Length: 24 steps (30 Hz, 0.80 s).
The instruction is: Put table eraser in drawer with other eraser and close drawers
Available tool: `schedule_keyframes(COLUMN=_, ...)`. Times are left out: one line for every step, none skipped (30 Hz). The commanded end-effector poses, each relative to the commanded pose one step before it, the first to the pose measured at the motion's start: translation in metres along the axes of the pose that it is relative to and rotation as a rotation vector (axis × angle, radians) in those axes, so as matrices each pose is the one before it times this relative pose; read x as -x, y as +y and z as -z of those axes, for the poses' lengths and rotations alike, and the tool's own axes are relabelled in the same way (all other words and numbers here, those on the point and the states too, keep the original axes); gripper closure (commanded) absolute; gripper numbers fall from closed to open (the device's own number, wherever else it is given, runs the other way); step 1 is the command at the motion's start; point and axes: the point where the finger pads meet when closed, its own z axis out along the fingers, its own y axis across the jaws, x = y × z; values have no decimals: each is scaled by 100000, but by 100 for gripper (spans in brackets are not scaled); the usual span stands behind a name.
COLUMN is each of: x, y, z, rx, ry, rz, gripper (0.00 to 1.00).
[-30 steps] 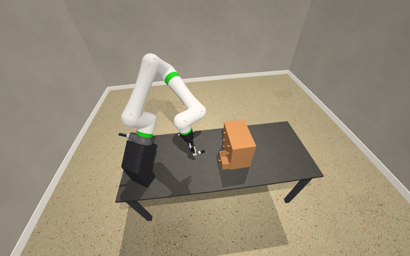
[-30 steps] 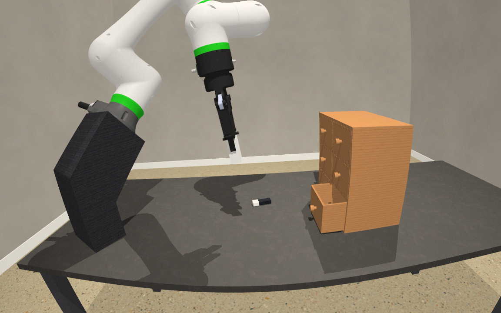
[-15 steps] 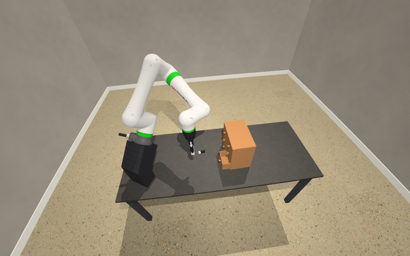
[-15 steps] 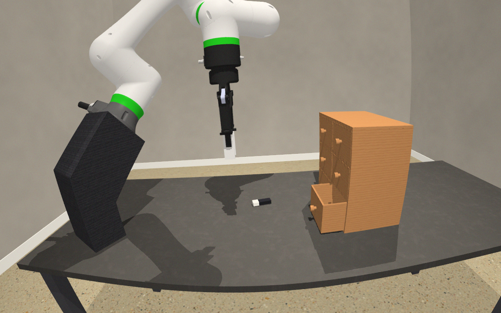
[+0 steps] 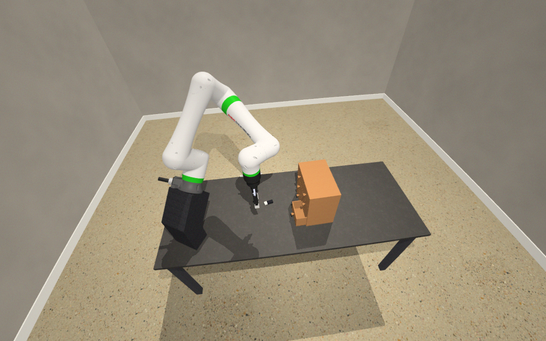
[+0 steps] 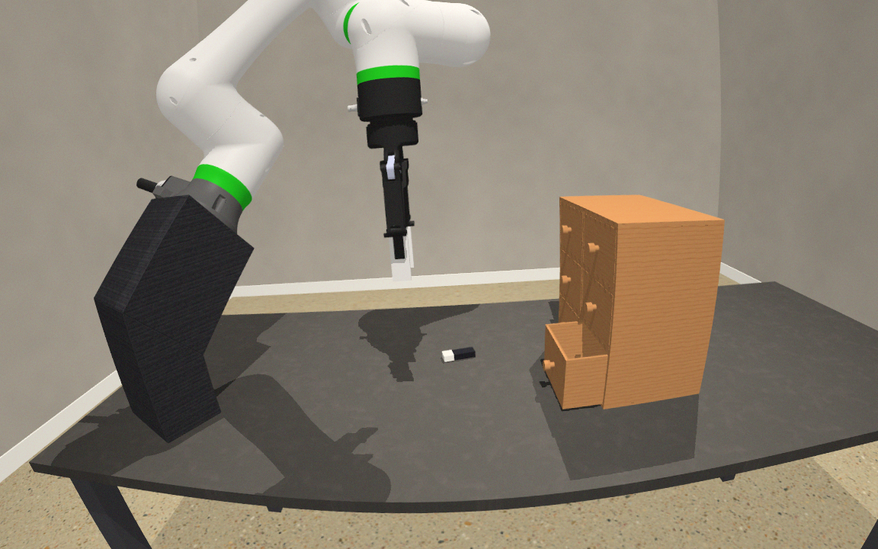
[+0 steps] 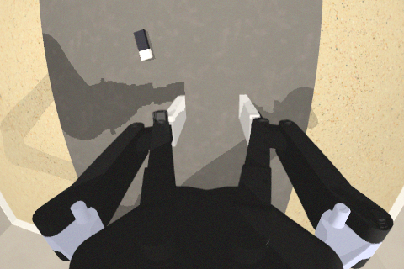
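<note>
The eraser (image 5: 268, 202) (image 6: 458, 354) (image 7: 143, 44), black with a white end, lies flat on the table (image 5: 372, 203) (image 6: 373, 437) (image 7: 236, 38). My gripper (image 5: 256, 206) (image 6: 401, 269) (image 7: 212, 107) points down, open and empty. It hangs above the table, on the robot's side of the eraser. The orange wooden chest (image 5: 325, 182) (image 6: 660, 306) stands upright. Its bottom drawer (image 5: 301, 221) (image 6: 585, 382), in the column nearer the exterior camera, is pulled partly out; a small bit of something shows inside, too little to name. The other drawers in view look pushed in.
The robot's black base (image 5: 185, 216) (image 6: 169, 313) stands at the other end of the table. The open drawer's knob (image 6: 549, 366) sticks out toward the robot's side. In the wrist view only a sliver of orange shows at the top edge.
</note>
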Motion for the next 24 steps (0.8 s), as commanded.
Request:
schedule_keyframes(x=-7, y=17, z=20, rx=33, ry=24, rz=-5, gripper=0)
schedule_keyframes(x=0, y=0, z=0, rx=0, ry=0, rz=0, gripper=0)
schedule_keyframes(x=0, y=0, z=0, rx=0, ry=0, rz=0, gripper=0)
schedule_keyframes(x=0, y=0, z=0, rx=0, ry=0, rz=0, gripper=0)
schedule_keyframes(x=0, y=0, z=0, rx=0, ry=0, rz=0, gripper=0)
schedule_keyframes(x=0, y=0, z=0, rx=0, ry=0, rz=0, gripper=0)
schedule_keyframes(x=0, y=0, z=0, rx=0, ry=0, rz=0, gripper=0)
schedule_keyframes(x=0, y=0, z=0, rx=0, ry=0, rz=0, gripper=0)
schedule_keyframes(x=0, y=0, z=0, rx=0, ry=0, rz=0, gripper=0)
schedule_keyframes(x=0, y=0, z=0, rx=0, ry=0, rz=0, gripper=0)
schedule_keyframes(x=0, y=0, z=0, rx=0, ry=0, rz=0, gripper=0)
schedule_keyframes(x=0, y=0, z=0, rx=0, ry=0, rz=0, gripper=0)
schedule_keyframes(x=0, y=0, z=0, rx=0, ry=0, rz=0, gripper=0)
schedule_keyframes(x=0, y=0, z=0, rx=0, ry=0, rz=0, gripper=0)
schedule_keyframes(x=0, y=0, z=9, rx=0, ry=0, rz=0, gripper=0)
schedule_keyframes(x=0, y=0, z=58, rx=0, ry=0, rz=0, gripper=0)
schedule_keyframes(x=0, y=0, z=140, rx=-1, ry=0, rz=0, gripper=0)
schedule_keyframes(x=1, y=0, z=239, rx=1, ry=-1, rz=0, gripper=0)
schedule_keyframes(x=-1, y=0, z=342, rx=-1, ry=0, rz=0, gripper=0)
schedule_keyframes(x=0, y=0, z=437, rx=0, ry=0, rz=0, gripper=0)
schedule_keyframes(x=0, y=0, z=516, rx=0, ry=0, rz=0, gripper=0)
schedule_keyframes(x=0, y=0, z=573, rx=0, ry=0, rz=0, gripper=0)
schedule_keyframes(x=1, y=0, z=602, rx=1, ry=-1, rz=0, gripper=0)
schedule_keyframes(x=-1, y=0, z=602, rx=-1, ry=1, rz=0, gripper=0)
